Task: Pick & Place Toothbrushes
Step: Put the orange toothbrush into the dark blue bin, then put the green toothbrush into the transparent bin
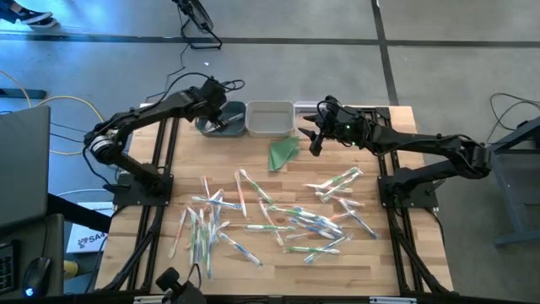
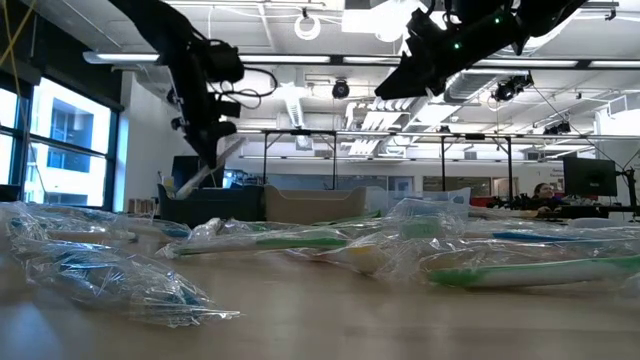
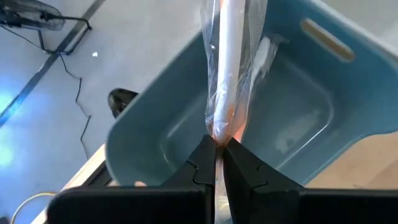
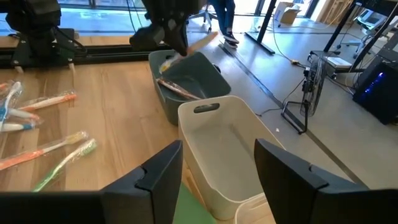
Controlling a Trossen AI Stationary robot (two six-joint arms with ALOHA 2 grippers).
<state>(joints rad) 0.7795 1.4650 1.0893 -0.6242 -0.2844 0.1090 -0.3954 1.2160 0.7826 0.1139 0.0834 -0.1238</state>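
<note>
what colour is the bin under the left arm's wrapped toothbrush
Blue-grey plastic bin, clearest in the left wrist view; the wrapped toothbrush hangs over it.

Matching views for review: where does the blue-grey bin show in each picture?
High view: blue-grey bin, far table edge, under the left gripper.
Low view: dark bin, behind the toothbrushes.
Left wrist view, fills the frame.
Right wrist view, beyond the white bin.
Shared landmark: white bin, beside it.

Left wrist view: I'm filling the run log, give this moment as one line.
left gripper: shut on wrapped pink-orange toothbrush | over blue-grey plastic bin | right gripper: open, empty, beside white plastic bin
</note>
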